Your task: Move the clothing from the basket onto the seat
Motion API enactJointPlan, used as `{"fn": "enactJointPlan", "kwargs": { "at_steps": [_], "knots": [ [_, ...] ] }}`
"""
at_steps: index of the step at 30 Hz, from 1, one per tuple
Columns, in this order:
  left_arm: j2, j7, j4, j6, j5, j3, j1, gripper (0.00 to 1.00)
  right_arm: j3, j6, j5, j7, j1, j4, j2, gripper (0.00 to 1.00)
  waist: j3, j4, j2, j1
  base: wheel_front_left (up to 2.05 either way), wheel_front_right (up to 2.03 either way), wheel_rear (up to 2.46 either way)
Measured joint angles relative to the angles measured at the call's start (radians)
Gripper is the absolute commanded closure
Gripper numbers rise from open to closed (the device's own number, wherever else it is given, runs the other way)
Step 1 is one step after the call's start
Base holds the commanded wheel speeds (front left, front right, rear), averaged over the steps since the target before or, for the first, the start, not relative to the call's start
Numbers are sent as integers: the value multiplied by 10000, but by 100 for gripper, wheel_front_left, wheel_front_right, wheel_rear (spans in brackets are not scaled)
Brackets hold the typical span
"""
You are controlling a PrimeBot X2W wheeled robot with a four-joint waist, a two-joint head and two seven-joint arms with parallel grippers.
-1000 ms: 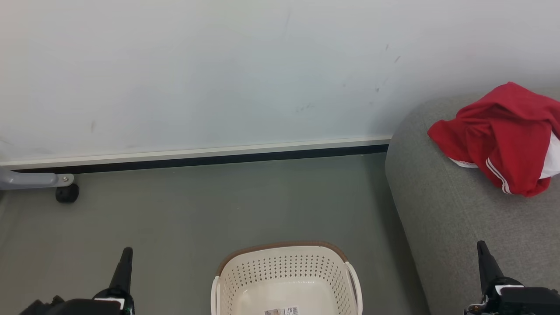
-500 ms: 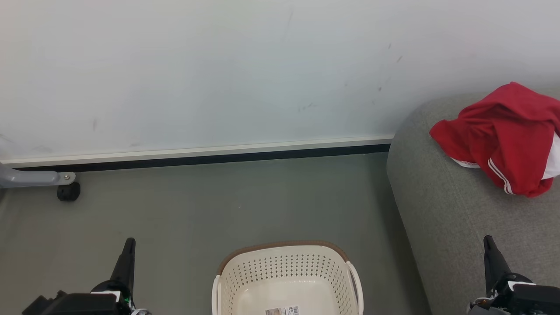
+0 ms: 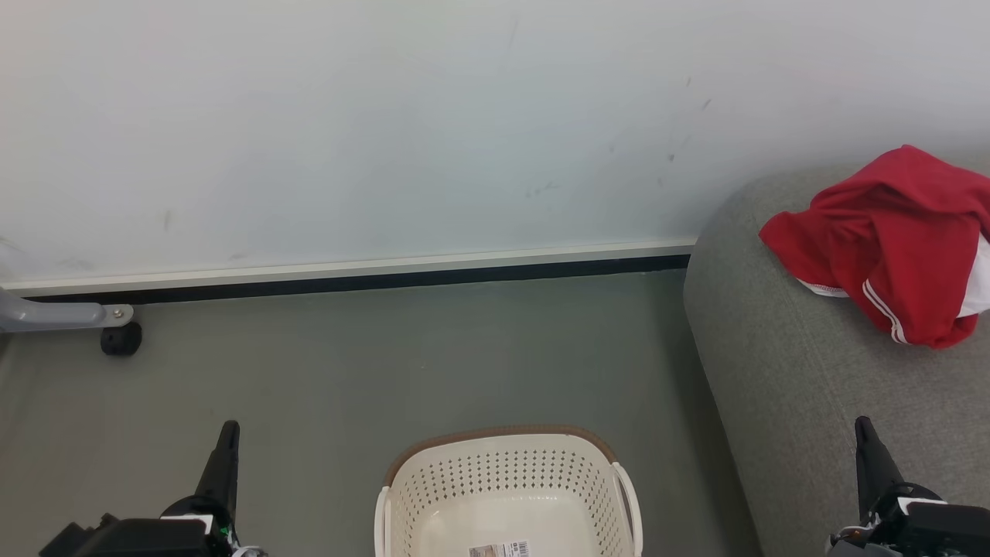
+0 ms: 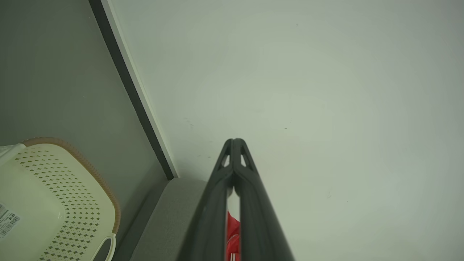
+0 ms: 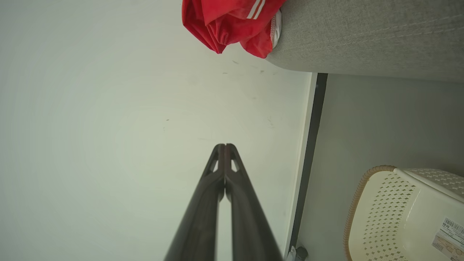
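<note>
Wall [image 3: 387, 116], pale, one, spans the head view from 9 through 12 to 2 o'clock, with one dark skirting strip [image 3: 348, 283] at its foot; floor [image 3: 371, 363], grey-green, lies below it; seat [image 3: 781, 387], grey upholstered, one, occupies 3 to 5 o'clock; basket [image 3: 503, 431], cream perforated plastic with brown rim, one, stands on the floor at 6 o'clock, near the seat and not touching it; its visible interior holds one barcode label [image 3: 499, 550] on the pale bottom; clothing [image 3: 889, 232], one red heap with white stripes, rests on the seat at 2 o'clock, well apart from the basket; number of garments in the heap cannot be told; one grey frame leg with black caster [image 3: 120, 339] at 9 o'clock; left gripper [image 3: 227, 430] at 7 o'clock, right gripper [image 3: 864, 425] at 5 o'clock, two in all; each has its fingers pressed together tip to tip, gripping nothing
</note>
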Motion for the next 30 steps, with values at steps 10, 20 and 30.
{"fn": "enactJointPlan", "kwargs": {
  "at_steps": [10,20,30],
  "knots": [
    [-2,0,4,0,0,0,0,100,0,0,2,-2,0,0,0,100,0,0,0,0,0,0,0],
    [-2,0,10,0,0,0,0,100,0,0,2,-2,0,0,2,100,0,0,0,0,0,0,0],
    [-2,0,13,0,0,-2,0,100,0,0,2,-2,0,0,2,100,0,0,0,0,0,0,0]
  ]
}}
